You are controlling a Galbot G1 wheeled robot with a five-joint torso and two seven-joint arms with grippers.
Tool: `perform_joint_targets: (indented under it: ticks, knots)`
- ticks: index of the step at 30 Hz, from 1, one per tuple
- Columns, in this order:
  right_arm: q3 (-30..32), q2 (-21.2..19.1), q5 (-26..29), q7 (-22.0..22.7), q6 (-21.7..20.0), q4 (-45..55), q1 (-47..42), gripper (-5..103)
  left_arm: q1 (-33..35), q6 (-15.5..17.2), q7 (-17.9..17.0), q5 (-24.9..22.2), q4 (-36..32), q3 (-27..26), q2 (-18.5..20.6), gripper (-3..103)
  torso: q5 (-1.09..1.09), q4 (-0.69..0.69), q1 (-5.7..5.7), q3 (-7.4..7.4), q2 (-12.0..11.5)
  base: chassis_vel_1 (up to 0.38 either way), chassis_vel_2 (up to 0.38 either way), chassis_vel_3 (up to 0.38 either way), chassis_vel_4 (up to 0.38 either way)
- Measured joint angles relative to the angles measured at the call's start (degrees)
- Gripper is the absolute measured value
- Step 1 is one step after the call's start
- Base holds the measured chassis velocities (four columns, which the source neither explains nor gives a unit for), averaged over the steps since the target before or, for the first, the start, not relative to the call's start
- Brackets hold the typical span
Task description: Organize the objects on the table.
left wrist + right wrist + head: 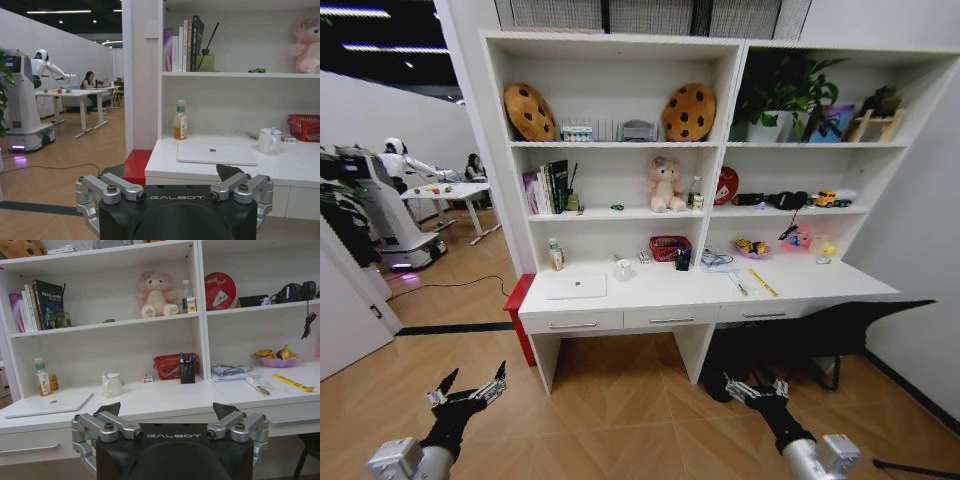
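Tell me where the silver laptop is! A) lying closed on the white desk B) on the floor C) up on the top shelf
A, the laptop lies flat and closed on the desk, near its left end beside a white mug.

A tall white shelving unit point(620, 150) stands against a pale wall, with books point(548, 187), two cookie-shaped cushions point(688, 111), a pink plush bear point(666, 184) and a potted plant point(775, 95) on its shelves. The floor point(610, 400) is light wood laid in a herringbone pattern. A red box point(517, 305) sits on it beside the furniture. To the left the room opens into a wider space with a dark ceiling and strip lights point(57, 11), where a small white table point(75, 95) stands by a white partition wall point(65, 45). A dark shape point(840, 330) under the right side may be a chair.
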Motion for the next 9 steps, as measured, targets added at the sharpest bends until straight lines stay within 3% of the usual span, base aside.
perform_joint_targets:
  ticks: [9]
  knots:
    - [0.0,0.0,0.0,-0.01,0.0,0.0,0.0,100,0.0,0.0,0.0,0.0,0.0,0.0,0.0,100,0.01,0.0,0.01,0.0,-0.01,0.0,0.0,0.0,0.0]
